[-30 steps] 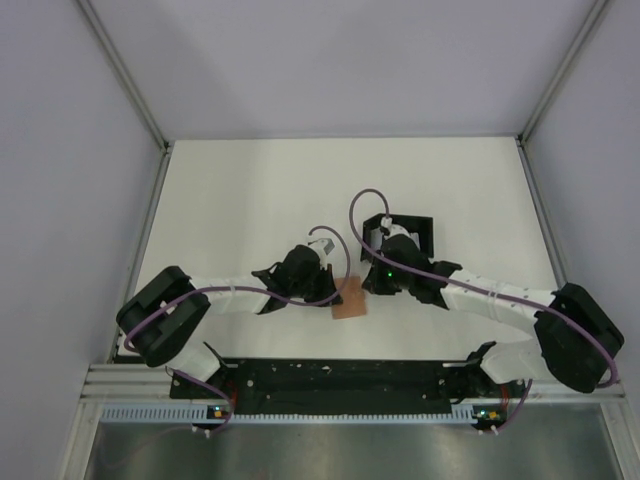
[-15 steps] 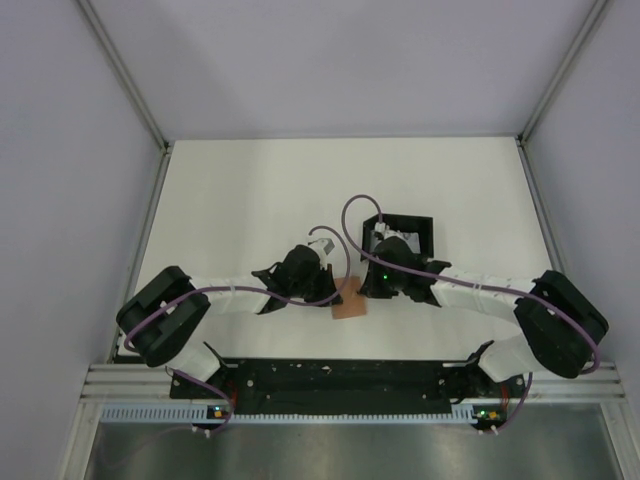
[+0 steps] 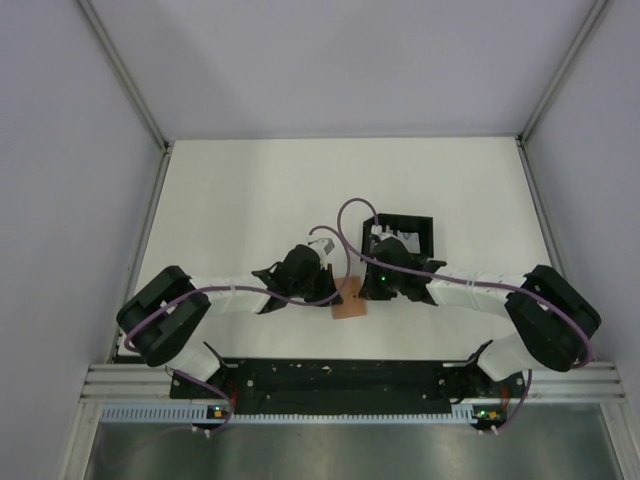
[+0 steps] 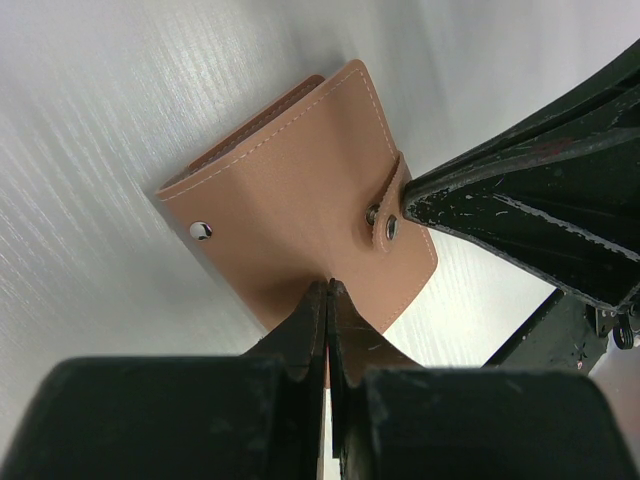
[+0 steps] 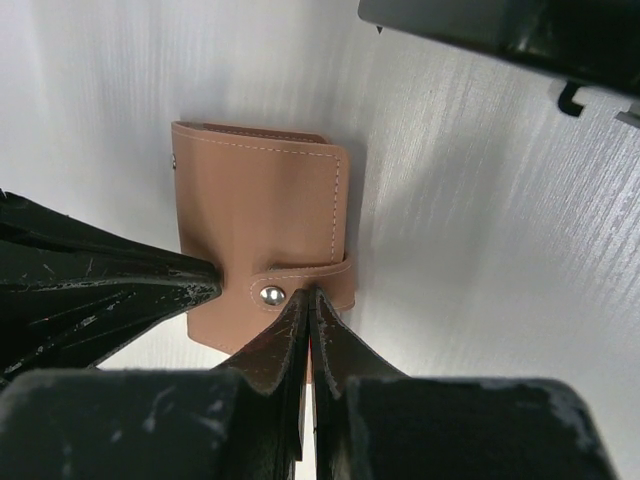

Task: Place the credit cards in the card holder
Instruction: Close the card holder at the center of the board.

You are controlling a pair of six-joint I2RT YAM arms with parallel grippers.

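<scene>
Tan card holder (image 4: 290, 190): folded, flat on the white table (image 3: 240, 200), between the two grippers.
Left gripper (image 4: 327, 288): fingers pressed together, tips against the holder's near edge.
Right gripper (image 5: 308, 296): fingers pressed together, tips at the snap strap (image 5: 300, 272).
Black tray (image 3: 427, 221): just behind the right gripper.

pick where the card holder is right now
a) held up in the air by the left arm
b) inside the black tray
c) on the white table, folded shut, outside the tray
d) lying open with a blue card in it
c: the tan card holder lies folded shut on the white table, outside the black tray, with the shut left fingers and right fingers at its edges.
</scene>
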